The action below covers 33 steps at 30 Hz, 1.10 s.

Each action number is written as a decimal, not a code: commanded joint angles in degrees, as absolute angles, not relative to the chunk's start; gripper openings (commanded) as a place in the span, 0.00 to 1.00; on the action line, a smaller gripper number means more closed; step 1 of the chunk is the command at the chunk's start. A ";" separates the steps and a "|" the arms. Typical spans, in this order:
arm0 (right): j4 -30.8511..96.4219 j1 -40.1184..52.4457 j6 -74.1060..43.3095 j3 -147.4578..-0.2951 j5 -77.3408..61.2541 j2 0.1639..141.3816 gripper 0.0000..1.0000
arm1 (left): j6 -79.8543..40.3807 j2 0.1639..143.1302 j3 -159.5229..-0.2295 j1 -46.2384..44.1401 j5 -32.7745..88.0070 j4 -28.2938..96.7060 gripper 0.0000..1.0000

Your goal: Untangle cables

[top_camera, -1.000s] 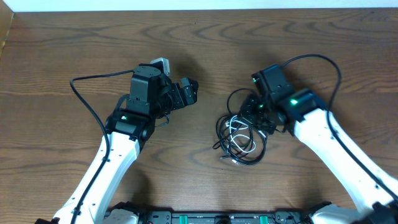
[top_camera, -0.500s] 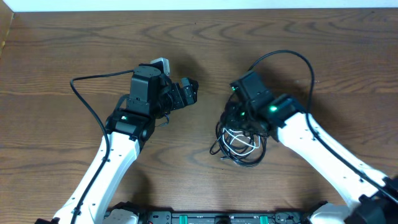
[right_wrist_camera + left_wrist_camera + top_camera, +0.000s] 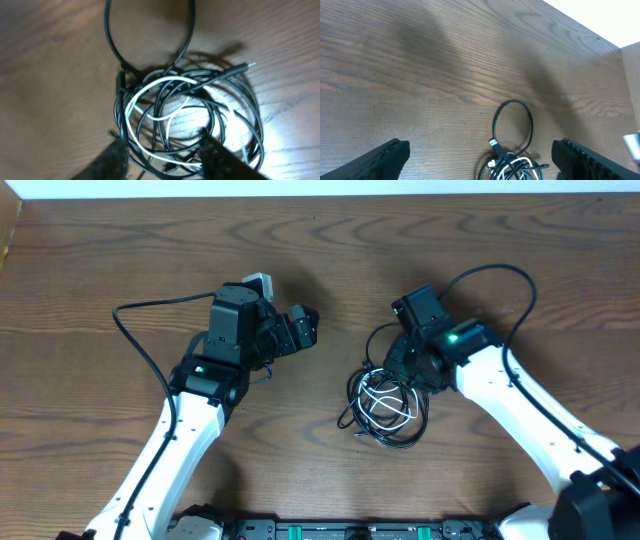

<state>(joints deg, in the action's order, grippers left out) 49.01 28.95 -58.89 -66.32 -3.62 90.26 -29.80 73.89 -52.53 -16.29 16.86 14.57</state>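
The wooden table (image 3: 120,260) carries everything. The left gripper (image 3: 480,147) hangs spread wide, well apart from the heap. The right gripper (image 3: 161,142), jaws partly apart, hovers above the tangled black and white cables (image 3: 388,402), right of centre.

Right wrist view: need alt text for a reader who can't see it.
A knot of thin black and white cables lies on a wooden table, one black loop reaching the top edge. The dark fingers of the right gripper stand apart at the bottom edge, with several strands beyond them.
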 commanded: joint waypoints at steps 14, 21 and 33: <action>50.15 30.96 -67.26 -64.71 -9.52 106.17 0.44 | -29.23 74.11 -53.95 -16.36 17.50 14.52 0.97; 46.94 30.52 -67.16 -64.73 -12.97 107.13 0.37 | -29.23 74.11 -53.95 -16.36 17.50 14.55 0.97; 47.75 28.10 -67.33 -64.71 -9.65 98.26 0.56 | -29.23 74.11 -53.95 -16.36 17.50 14.52 0.97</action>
